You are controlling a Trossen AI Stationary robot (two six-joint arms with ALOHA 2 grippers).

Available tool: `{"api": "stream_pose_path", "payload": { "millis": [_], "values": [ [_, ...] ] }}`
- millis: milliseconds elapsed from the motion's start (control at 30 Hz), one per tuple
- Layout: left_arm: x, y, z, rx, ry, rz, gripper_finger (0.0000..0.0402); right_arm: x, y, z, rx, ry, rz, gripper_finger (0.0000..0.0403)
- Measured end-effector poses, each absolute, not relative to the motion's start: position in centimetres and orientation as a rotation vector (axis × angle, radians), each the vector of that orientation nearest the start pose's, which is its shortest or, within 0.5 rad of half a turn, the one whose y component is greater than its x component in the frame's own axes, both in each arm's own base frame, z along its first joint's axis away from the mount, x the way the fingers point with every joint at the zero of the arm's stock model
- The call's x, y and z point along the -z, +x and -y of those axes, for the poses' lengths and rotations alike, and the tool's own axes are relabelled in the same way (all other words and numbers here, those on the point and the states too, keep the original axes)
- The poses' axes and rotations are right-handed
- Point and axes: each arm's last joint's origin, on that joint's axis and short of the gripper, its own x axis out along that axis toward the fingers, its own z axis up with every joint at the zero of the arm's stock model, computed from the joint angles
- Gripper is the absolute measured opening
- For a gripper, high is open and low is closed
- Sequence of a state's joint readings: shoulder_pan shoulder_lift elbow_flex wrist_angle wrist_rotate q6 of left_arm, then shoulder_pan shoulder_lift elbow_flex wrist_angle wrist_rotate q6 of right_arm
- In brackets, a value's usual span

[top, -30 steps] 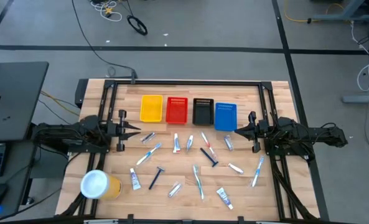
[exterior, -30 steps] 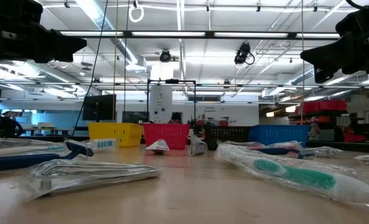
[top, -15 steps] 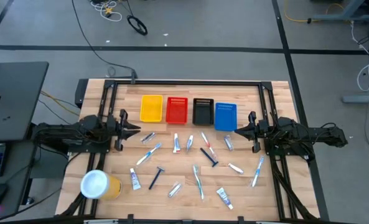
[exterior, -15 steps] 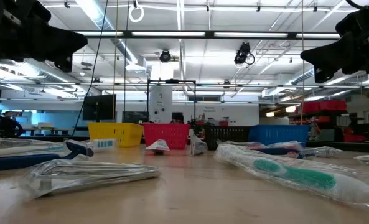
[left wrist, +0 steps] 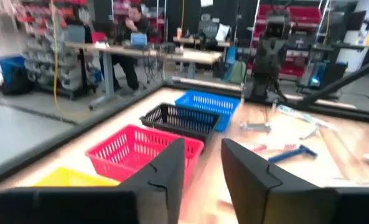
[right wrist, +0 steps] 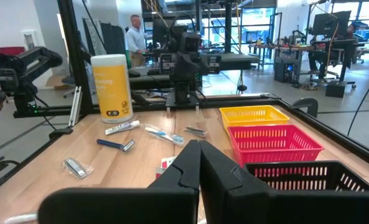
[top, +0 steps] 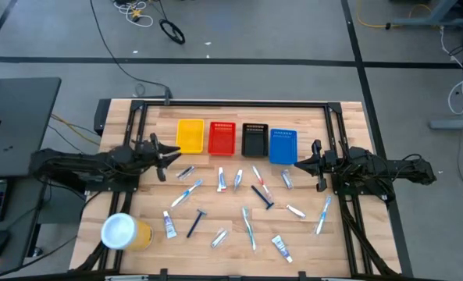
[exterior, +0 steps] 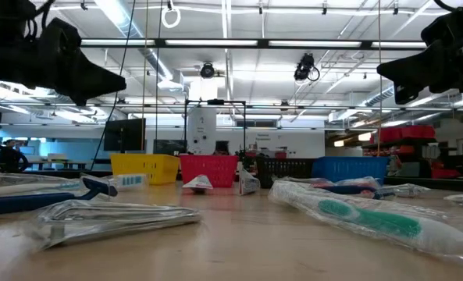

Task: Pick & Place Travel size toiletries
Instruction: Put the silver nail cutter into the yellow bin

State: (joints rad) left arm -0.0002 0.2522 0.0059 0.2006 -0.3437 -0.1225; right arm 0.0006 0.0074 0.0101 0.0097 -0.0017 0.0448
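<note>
Several travel size toiletries lie flat on the wooden table in the high view. Among them are a toothbrush (top: 186, 193), a dark blue razor (top: 194, 223), a white tube (top: 169, 225) and a silvery packet (top: 219, 237). More toothbrushes (top: 323, 215) lie toward the right. My left gripper (top: 175, 154) hovers open above the table's left part, pointing slantwise at the bins (left wrist: 145, 149). My right gripper (top: 297, 164) hovers shut at the right, beside the blue bin (top: 283, 146). Neither touches anything.
Four small bins stand in a row along the far side: yellow (top: 190, 136), red (top: 222, 138), black (top: 254, 139), blue. A yellow cup with a white lid (top: 124, 232) stands at the near left corner. A metal frame (top: 231, 104) borders the table. People sit beyond the table.
My left gripper has swung a little toward the table's far edge and right, turning from level across the table to a slant toward the bins. The right arm and the toiletries have kept still.
</note>
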Motion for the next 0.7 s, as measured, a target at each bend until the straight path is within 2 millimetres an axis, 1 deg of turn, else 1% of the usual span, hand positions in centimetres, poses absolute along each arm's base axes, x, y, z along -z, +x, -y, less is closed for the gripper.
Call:
{"api": "stream_pose_path", "payload": {
  "millis": [100,200,567,667,700],
  "values": [
    [-15.5,11.6,-1.0,-0.353,-0.145,-0.101,0.0142,-16.7,9.8,0.0,-0.003,0.045,0.012,0.0006],
    [-14.7,12.0,-1.0,-0.363,-0.184,-0.172,0.0152,-16.7,9.8,0.0,-0.003,0.044,0.012,0.0006],
    [-11.8,12.9,-0.8,-0.348,-0.289,-0.43,0.0147,-16.7,9.8,0.0,-0.003,0.045,0.012,0.0006],
    [-11.1,12.9,-0.8,-0.361,-0.296,-0.495,0.0147,-16.9,9.7,0.0,0.02,-0.063,0.029,0.0006],
    [-10.9,12.9,-0.8,-0.365,-0.293,-0.514,0.0147,-17.0,9.7,0.1,0.023,-0.07,0.039,0.0006]
  ]
}}
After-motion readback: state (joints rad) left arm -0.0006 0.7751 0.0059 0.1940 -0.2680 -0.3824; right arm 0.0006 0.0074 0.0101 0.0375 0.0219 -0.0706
